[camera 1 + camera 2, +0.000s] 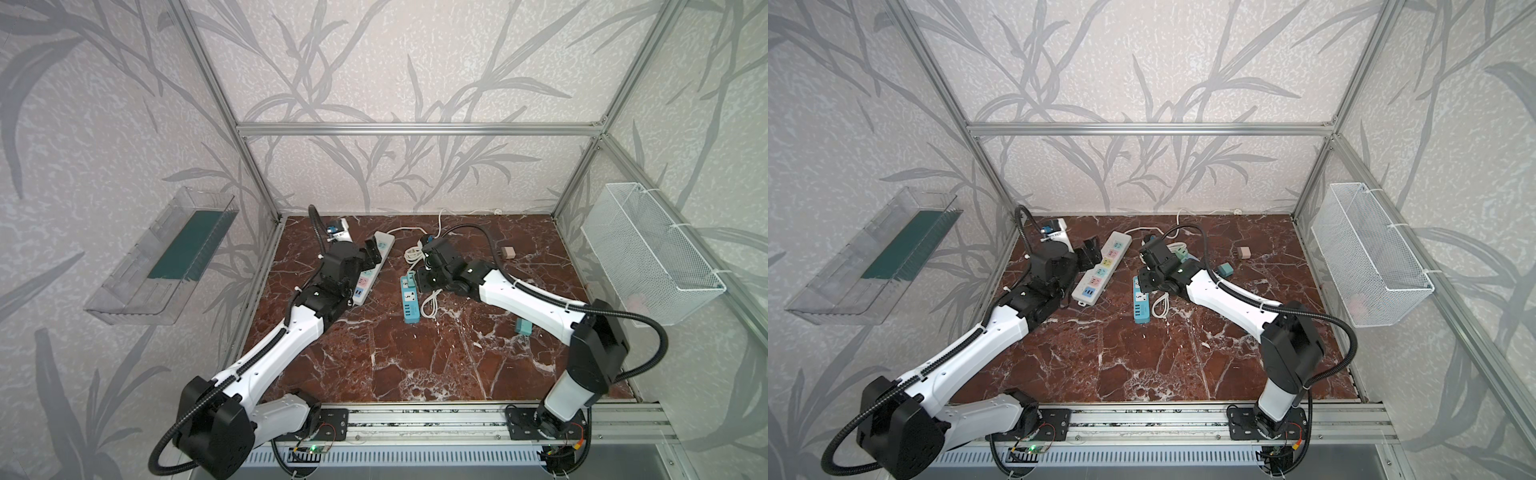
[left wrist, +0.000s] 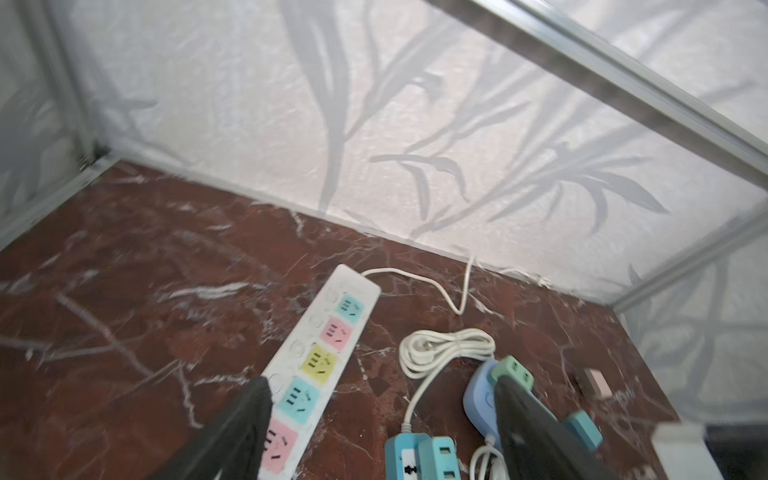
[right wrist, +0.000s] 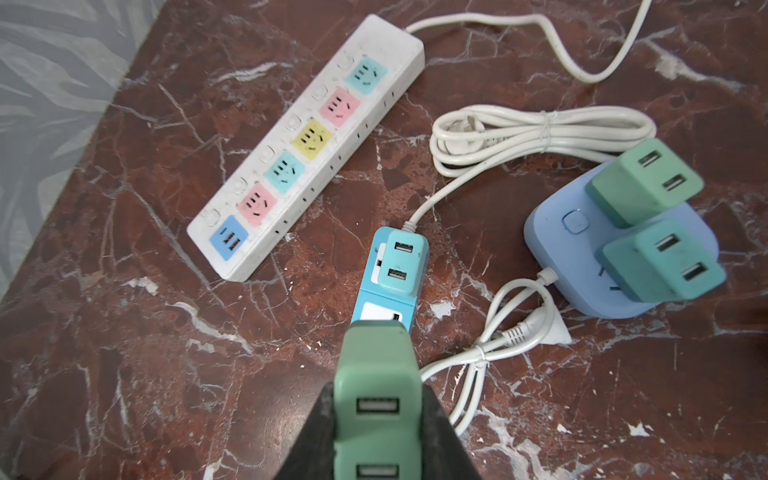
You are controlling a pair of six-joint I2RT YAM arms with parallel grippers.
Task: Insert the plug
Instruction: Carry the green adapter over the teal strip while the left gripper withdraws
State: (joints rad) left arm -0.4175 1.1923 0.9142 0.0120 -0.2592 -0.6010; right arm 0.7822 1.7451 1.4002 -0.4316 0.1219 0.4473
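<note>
My right gripper [image 3: 377,395] is shut on a green plug [image 3: 376,365] with two USB ports, which hangs just above the near end of the blue power strip [image 3: 384,309]. A teal plug [image 3: 402,262] sits in that strip's far socket. In both top views the right gripper [image 1: 426,280] [image 1: 1148,282] is over the blue strip [image 1: 409,299] [image 1: 1140,303]. My left gripper [image 2: 382,386] stands open and empty over the white power strip [image 2: 328,345] [image 1: 365,282] with its pastel sockets.
A round blue hub [image 3: 582,249] carries a green and a teal plug, with bundled white cords beside it. A beige adapter [image 1: 508,252] and a loose teal plug [image 1: 523,326] lie to the right. A wire basket [image 1: 652,249] hangs on the right wall and a clear tray [image 1: 166,257] on the left wall.
</note>
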